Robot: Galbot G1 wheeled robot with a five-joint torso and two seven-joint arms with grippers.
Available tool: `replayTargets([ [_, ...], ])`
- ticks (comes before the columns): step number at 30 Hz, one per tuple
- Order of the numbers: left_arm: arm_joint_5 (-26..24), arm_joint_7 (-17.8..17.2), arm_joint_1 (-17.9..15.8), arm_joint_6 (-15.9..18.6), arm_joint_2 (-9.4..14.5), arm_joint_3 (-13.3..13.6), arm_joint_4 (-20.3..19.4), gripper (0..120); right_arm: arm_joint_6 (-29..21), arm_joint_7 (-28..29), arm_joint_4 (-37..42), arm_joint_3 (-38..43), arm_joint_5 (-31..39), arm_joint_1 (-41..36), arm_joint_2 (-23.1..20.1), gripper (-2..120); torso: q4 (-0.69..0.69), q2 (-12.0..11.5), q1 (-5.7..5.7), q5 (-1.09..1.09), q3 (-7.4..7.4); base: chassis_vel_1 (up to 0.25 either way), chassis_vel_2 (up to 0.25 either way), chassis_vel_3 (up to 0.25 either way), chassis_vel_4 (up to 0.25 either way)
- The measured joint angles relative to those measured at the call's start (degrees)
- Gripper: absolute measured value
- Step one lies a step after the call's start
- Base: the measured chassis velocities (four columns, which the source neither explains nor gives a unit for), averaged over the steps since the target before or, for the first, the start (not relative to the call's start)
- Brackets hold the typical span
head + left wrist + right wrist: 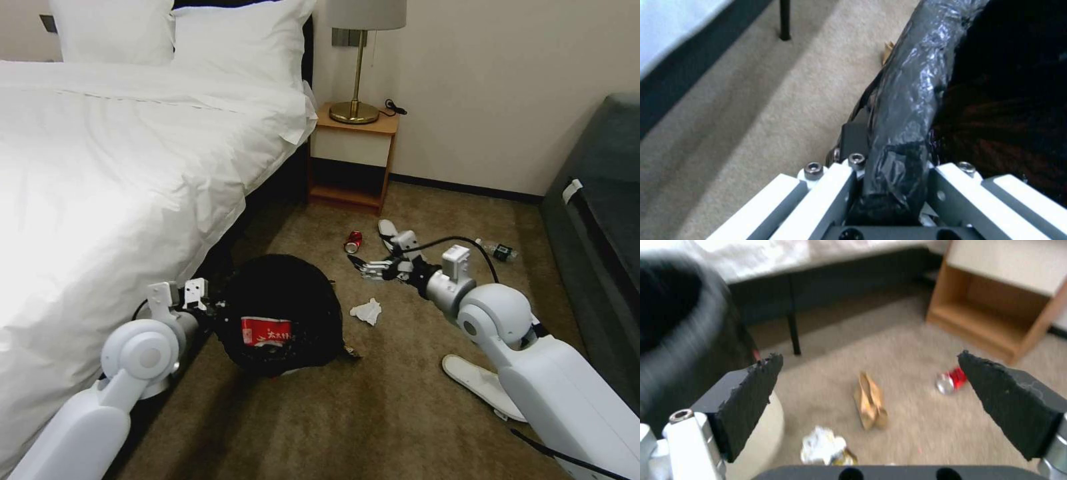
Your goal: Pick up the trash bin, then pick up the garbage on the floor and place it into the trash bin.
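Bin held beside the bed; right gripper spread above the litter.
Left gripper (893, 186) clamps the bin (280, 313) rim; right gripper (871, 406) gapes. Tissue (367, 311), right of bin, looks light, soft: pinch centrally.

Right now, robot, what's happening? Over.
Left gripper shut on round black-bagged trash bin. Right gripper open over carpet. Red can, white tissue on floor.

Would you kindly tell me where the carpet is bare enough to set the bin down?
Bare carpet lies in the foreground, between the black-bagged round trash bin and the white slipper. It is crowded farther out: white crumpled tissue, red drink can, and the open right pincer.
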Motion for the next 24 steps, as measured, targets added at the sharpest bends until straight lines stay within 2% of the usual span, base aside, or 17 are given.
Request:
replayTargets([
  [5, -0.63, 0.37, -0.87, 0.0, 0.1, -1.5, 0.7, 2, 1.72, -0.73, -3.63, 0.27, -0.82, -3.16, -0.23, 100, 0.0, 0.0, 0.0, 0.0, 0.0, 0.0, 0.0, 0.0, 0.0],
  [10, -1.29, 0.26, -1.72, 0.0, 0.21, -1.72, 0.73, 2, 3.35, -2.39, -8.58, -0.56, -2.23, -4.68, 0.26, 100, -0.01, 0.0, 0.0, -0.01, 0.0, 0.0, 0.0, 0.0, 0.0],
  [12, -1.46, 0.23, -1.91, 0.0, 0.37, -1.81, 0.64, 2, 4.66, -4.08, -11.45, -0.9, -4.25, -4.77, 0.87, 100, 0.0, 0.0, 0.0, 0.0, 0.0, 0.0, 0.0, 0.0, 0.0],
  [14, -1.59, 0.24, -2.02, 0.0, 0.62, -2.23, 0.48, 2, 7.5, -8.42, -16.9, -1.49, -8.46, -4.61, 2.19, 100, 0.0, 0.0, 0.0, 0.0, 0.0, 0.0, 0.0, 0.0, 0.0],
  [20, -1.65, 0.66, -1.72, 0.0, 1.07, -3.12, 0.08, 2, 10.73, -12.87, -23.54, -3.9, -12.35, -2.84, 4.45, 100, -0.01, 0.0, 0.0, -0.01, 0.0, 0.0, 0.0, 0.0, 0.0],
  [24, -1.84, 1.06, -1.36, 0.0, 1.55, -3.87, -0.41, 2, 13.99, -16.87, -29.93, -5.75, -17.31, 0.11, 8.25, 100, 0.0, 0.0, 0.0, -0.02, 0.0, 0.0, 0.0, 0.0, 0.0],
])
